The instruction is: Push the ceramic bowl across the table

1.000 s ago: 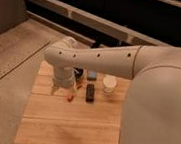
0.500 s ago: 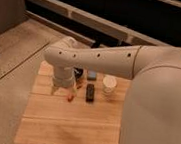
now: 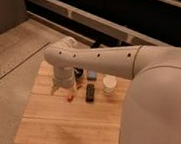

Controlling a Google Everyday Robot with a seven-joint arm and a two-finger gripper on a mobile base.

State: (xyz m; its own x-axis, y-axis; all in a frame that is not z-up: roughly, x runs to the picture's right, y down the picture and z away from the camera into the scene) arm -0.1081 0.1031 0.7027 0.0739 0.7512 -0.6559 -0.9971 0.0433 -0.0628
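Gripper (image 3: 57, 88) is hanging well above the table (image 3: 41, 125), far-left part; jaws are part open. Ceramic bowl (image 3: 79, 75) is sitting just right of it, likely lined up for a push. Black remote (image 3: 89, 92) and white cup (image 3: 110, 84) are crowding the rightward path.

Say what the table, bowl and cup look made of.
Table: light wood, matte; parallel planks with seams show. Bowl: dark, mostly hidden behind the arm; possibly glazed ceramic, unsure. Cup: plain white, smooth; paper, plastic or ceramic, can't tell. Gripper hangs well above the table, beside the bowl.
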